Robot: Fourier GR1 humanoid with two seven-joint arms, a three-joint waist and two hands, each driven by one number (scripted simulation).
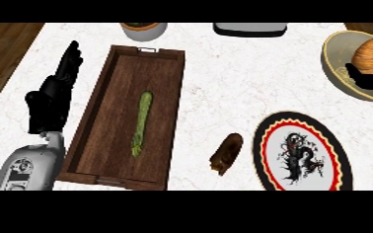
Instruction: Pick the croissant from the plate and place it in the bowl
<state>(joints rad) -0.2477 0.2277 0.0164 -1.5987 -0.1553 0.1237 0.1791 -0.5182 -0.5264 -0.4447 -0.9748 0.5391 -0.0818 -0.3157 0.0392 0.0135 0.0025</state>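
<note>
The croissant point(366, 53), orange-brown, shows at the right edge inside the beige bowl point(334, 64); whether it rests on the bowl's floor I cannot tell. Just below it and touching it is a black part of my right hand point(361, 75), mostly cut off by the view's edge. The round plate point(271, 150), with a red and black dragon pattern, lies at the lower right with nothing on it. My left hand point(53, 96) rests open at the left, fingers pointing up, beside the wooden tray.
A long dark wooden tray point(98, 128) holds a green asparagus spear point(140, 123). A dark brown food item point(226, 154) lies on the counter left of the plate. A pot point(143, 28) and a grey appliance point(247, 28) stand at the back edge.
</note>
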